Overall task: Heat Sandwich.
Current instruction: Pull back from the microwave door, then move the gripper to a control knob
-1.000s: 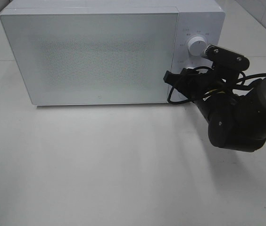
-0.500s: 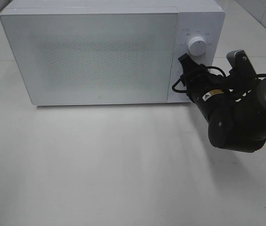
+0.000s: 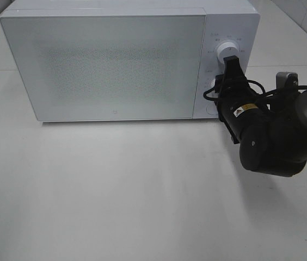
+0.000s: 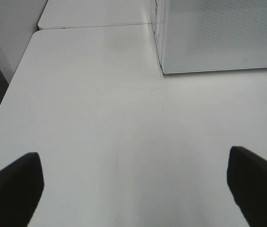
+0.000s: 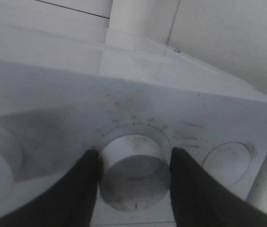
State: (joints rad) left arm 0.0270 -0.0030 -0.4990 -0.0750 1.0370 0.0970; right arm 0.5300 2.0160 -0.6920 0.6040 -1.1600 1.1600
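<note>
Tabletop microwave's (image 3: pixel 110 65) dial (image 5: pixel 132 165) sits inside right pincer (image 5: pixel 134 176).

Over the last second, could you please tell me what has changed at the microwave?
The right gripper has rolled roughly a quarter turn clockwise, as the high view shows it, while clamped on the lower dial, so it has apparently turned that dial. Nothing was let go. The microwave stayed where it was, with its door shut.
</note>
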